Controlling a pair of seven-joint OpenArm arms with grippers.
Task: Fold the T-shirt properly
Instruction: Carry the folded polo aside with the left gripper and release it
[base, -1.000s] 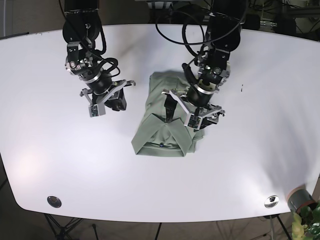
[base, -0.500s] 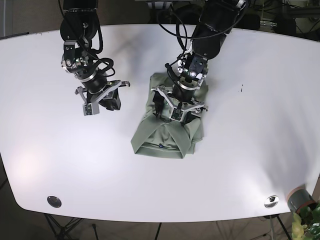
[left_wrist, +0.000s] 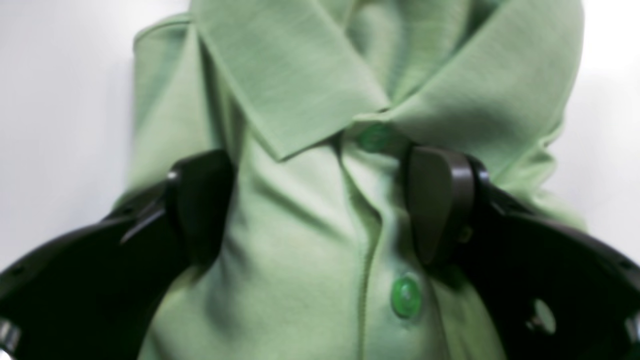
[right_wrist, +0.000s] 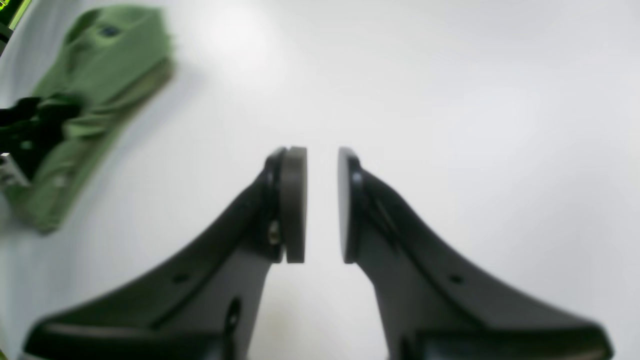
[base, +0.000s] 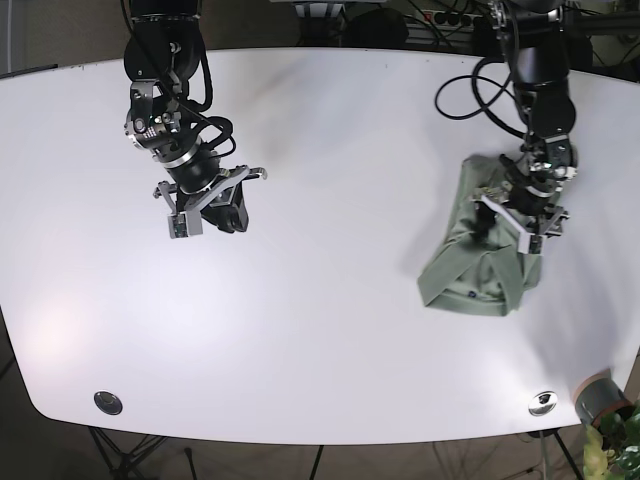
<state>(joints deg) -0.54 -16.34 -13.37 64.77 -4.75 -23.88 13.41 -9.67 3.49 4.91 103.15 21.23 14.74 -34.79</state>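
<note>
Between gripper (left_wrist: 320, 205) fingers, folded green shirt (left_wrist: 310, 240)

The shirt (left_wrist: 310, 240) is made of soft, matt green knit cloth, fastened with glossy green plastic buttons (left_wrist: 405, 297). The gripper fingers (right_wrist: 292, 205) are formed of smooth, matt black plastic. The table (base: 330, 330) is finished smooth, white and faintly sheened.
</note>
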